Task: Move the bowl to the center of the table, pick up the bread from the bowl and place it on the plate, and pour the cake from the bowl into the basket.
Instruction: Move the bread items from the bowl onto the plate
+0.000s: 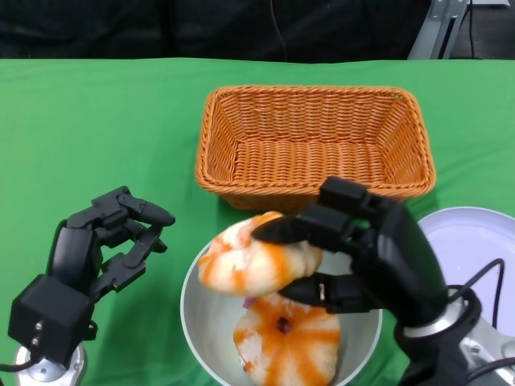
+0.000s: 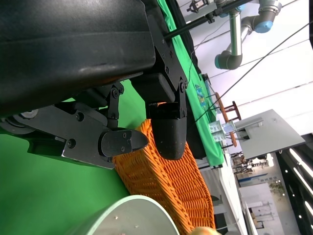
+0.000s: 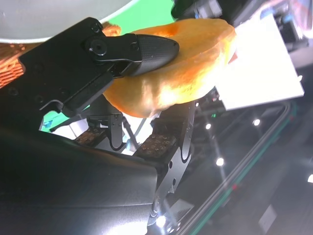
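Green table (image 1: 96, 129) carries the bowl (image 1: 193, 310) under my right hand (image 1: 362, 249), which pinches the bread (image 1: 253, 261) above it. Plate (image 1: 475, 241) beside that hand waits; cake (image 1: 290, 342) remains unpoured, left hand (image 1: 100, 245) empty, fingers apart.

Table cover: a green cloth (image 1: 96, 121) fills most of the head view, smooth and evenly lit.
Behind the table: a dark, near-black strip (image 1: 201, 28) runs along the top of the frame.
Upper right corner: part of a grey metal frame (image 1: 438, 28).
Room in the left wrist view: a pale robot arm (image 2: 239, 34) at the upper right, a grey panel (image 2: 266, 134) at the right, bright ceiling lights (image 2: 296, 161) at the right edge.
Right wrist view: small round lights (image 3: 220, 161) on a dark surface, lower right.
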{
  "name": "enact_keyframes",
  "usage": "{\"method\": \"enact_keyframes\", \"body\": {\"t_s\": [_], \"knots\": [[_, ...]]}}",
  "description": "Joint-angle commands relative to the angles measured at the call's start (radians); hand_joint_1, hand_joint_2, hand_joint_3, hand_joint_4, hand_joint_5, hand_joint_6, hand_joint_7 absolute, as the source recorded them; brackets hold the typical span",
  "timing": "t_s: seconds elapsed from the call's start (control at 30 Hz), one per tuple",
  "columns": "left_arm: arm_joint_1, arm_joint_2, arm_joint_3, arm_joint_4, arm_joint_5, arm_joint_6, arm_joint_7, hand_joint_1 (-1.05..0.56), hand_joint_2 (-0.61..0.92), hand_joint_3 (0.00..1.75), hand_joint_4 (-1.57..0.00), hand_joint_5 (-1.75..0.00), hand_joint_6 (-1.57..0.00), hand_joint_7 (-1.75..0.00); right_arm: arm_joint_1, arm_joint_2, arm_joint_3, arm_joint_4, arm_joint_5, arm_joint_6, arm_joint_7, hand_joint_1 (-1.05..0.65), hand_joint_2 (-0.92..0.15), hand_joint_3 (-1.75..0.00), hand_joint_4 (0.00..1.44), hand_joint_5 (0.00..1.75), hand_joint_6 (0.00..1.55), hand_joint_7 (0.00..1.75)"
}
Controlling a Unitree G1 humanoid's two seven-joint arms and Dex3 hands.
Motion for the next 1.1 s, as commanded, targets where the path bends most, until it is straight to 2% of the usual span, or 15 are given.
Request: {"method": "enact_keyframes", "body": {"t_s": [0.03,0.17,0.3,0.47,0.53,0.63,0.77,0.9,1.1], "knots": [[-0.008,0.021,0.005,0.011,0.0,-0.017,0.01,-0.04,0.87,0.48,-0.76,-1.36,-0.8,-1.06,0.037,0.003,-0.064,-0.048,0.054,0.012,0.029,-0.2,-0.56,-0.81,0.81,1.32,0.85,0.92],[-0.009,0.022,0.007,0.012,-0.003,-0.009,0.01,-0.05,0.86,0.47,-0.76,-1.36,-0.8,-1.05,0.073,0.007,-0.126,-0.088,0.108,0.032,0.079,-0.18,-0.54,-0.87,0.79,1.37,0.82,0.99],[-0.012,0.031,0.007,0.023,0.002,-0.022,0.007,-0.04,0.87,0.48,-0.77,-1.35,-0.8,-1.06,0.108,0.004,-0.186,-0.114,0.148,0.053,0.118,-0.19,-0.54,-0.85,0.78,1.39,0.81,1.01],[-0.014,0.033,0.005,0.029,0.001,-0.026,0.008,-0.04,0.86,0.49,-0.77,-1.33,-0.8,-1.06,0.118,0.017,-0.209,-0.121,0.149,0.051,0.143,-0.19,-0.55,-0.83,0.77,1.41,0.81,1.01],[-0.014,0.036,0.006,0.029,-0.006,-0.023,0.001,-0.03,0.86,0.5,-0.77,-1.33,-0.8,-1.06,0.138,-0.007,-0.256,-0.119,0.159,0.053,0.138,-0.19,-0.55,-0.82,0.77,1.41,0.81,1.01],[-0.016,0.041,0.009,0.037,-0.022,-0.028,-0.017,-0.05,0.85,0.49,-0.77,-1.34,-0.8,-1.05,0.179,-0.027,-0.336,-0.115,0.202,0.058,0.138,-0.14,-0.6,-0.71,0.76,1.44,0.83,0.94],[-0.02,0.045,0.012,0.049,-0.032,-0.036,-0.027,-0.05,0.87,0.46,-0.76,-1.34,-0.8,-1.04,0.204,-0.015,-0.393,-0.116,0.219,0.064,0.135,-0.15,-0.63,-0.65,0.79,1.42,0.88,0.89],[-0.024,0.047,0.018,0.057,-0.037,-0.041,-0.031,-0.04,0.89,0.42,-0.77,-1.35,-0.81,-1.03,0.224,-0.031,-0.456,-0.09,0.224,0.052,0.12,-0.16,-0.66,-0.62,0.77,1.54,0.86,0.94],[-0.026,0.048,0.02,0.06,-0.041,-0.038,-0.031,-0.04,0.9,0.39,-0.78,-1.34,-0.81,-1.03,0.247,-0.03,-0.512,-0.048,0.231,0.023,0.103,-0.16,-0.66,-0.62,0.76,1.61,0.85,0.96]]}}
